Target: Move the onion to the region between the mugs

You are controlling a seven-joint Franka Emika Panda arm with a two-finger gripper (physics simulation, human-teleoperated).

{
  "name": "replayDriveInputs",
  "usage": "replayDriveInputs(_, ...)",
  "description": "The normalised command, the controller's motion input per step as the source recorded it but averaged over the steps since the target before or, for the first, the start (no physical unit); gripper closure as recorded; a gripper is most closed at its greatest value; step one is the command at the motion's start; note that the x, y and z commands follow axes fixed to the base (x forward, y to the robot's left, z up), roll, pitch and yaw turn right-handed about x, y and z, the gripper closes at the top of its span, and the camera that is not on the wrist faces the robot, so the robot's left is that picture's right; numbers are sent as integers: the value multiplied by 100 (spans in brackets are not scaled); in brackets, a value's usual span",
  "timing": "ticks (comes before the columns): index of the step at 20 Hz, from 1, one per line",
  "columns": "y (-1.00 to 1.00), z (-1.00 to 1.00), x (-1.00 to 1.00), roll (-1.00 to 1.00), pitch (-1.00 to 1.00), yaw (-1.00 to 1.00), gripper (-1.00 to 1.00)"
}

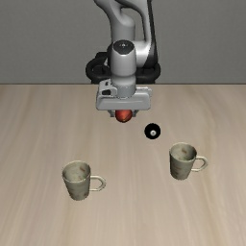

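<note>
the hand point(125, 113) looks closed on the red onion point(125, 116), at the far side of the worktop point(38, 125). the gap between the left mug point(82, 180) and right mug point(184, 160) lies almost straight nearward, the path passing left of a small black object point(151, 131).

Table point(38, 125): bare top between left mug point(82, 180) and right mug point(183, 160) (sides by the exterior view), a wide open lane. Left mug's handle juts into that gap; right mug's handle turns away from it. Ball point(151, 131): small, black, above the gap, nearer the right mug, apart from both.
</note>
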Motion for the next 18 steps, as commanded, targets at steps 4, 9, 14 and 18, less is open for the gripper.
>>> replayDriveInputs(4,0,50,0,0,0,0,100)
replayDriveInputs(9,0,0,100,0,0,0,100)
replayDriveInputs(14,0,0,100,0,0,0,100)
replayDriveInputs(18,0,0,100,0,0,0,100)
